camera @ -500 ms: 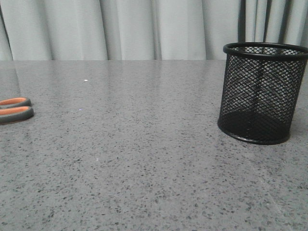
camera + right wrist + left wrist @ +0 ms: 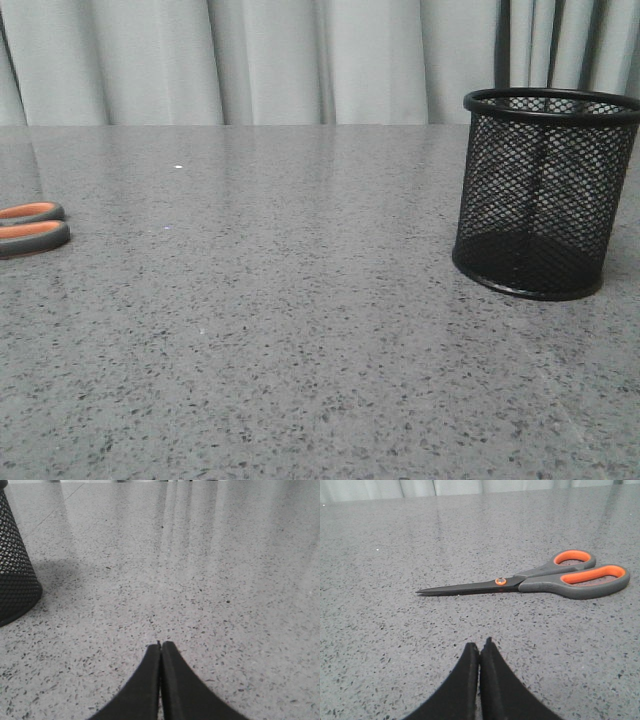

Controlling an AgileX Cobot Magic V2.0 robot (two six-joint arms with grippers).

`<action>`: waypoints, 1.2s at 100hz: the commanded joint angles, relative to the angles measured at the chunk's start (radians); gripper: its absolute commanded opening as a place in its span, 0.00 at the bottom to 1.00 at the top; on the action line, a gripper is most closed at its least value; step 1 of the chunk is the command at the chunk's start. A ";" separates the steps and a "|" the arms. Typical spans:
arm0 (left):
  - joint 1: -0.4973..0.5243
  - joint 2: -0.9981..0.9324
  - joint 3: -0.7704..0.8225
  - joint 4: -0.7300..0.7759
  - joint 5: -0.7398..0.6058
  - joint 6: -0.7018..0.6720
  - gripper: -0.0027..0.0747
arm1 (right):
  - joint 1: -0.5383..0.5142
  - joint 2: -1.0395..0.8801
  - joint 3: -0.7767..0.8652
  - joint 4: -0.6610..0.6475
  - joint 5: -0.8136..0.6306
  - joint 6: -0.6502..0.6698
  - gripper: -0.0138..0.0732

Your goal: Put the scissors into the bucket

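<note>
The scissors (image 2: pixel 535 580) lie flat and closed on the grey speckled table, with dark blades and grey handle loops lined in orange. In the front view only their handles (image 2: pixel 32 228) show, at the far left edge. My left gripper (image 2: pixel 479 647) is shut and empty, a short way in front of the blades, apart from them. The bucket (image 2: pixel 543 190), a black wire-mesh cup, stands upright at the right of the table; its lower wall also shows in the right wrist view (image 2: pixel 14 575). My right gripper (image 2: pixel 160 645) is shut and empty, over bare table beside the bucket.
The grey speckled table (image 2: pixel 300 320) runs back to pale curtains (image 2: pixel 270 60). No arm shows in the front view.
</note>
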 commanded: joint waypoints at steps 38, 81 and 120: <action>0.003 -0.027 0.027 -0.008 -0.073 0.001 0.01 | -0.006 -0.017 0.019 -0.039 -0.063 0.000 0.11; 0.001 -0.027 0.027 -0.828 -0.267 -0.003 0.01 | -0.006 -0.017 0.018 0.332 -0.579 0.002 0.11; -0.008 0.015 -0.135 -0.837 -0.119 0.118 0.30 | -0.006 0.039 -0.198 0.550 -0.224 -0.002 0.12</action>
